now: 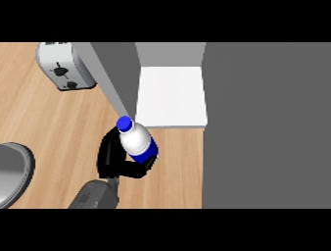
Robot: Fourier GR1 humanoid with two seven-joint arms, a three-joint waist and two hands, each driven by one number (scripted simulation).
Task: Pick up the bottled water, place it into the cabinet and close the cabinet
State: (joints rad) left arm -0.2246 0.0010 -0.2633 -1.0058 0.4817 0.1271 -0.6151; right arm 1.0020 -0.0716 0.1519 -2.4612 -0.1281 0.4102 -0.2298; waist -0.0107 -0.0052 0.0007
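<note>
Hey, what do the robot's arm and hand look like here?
Only one arm shows: a smooth, rounded grey forearm ending in the black left hand, which has slim fingers. No cables are visible.

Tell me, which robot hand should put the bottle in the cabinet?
Left. The left robot hand holds the bottle, right by the open cabinet. The right robot hand isn't in view.

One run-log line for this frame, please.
left hand curled round bottled water | bottle in front of cabinet opening, not yet inside | cabinet door open | right hand unseen
</note>
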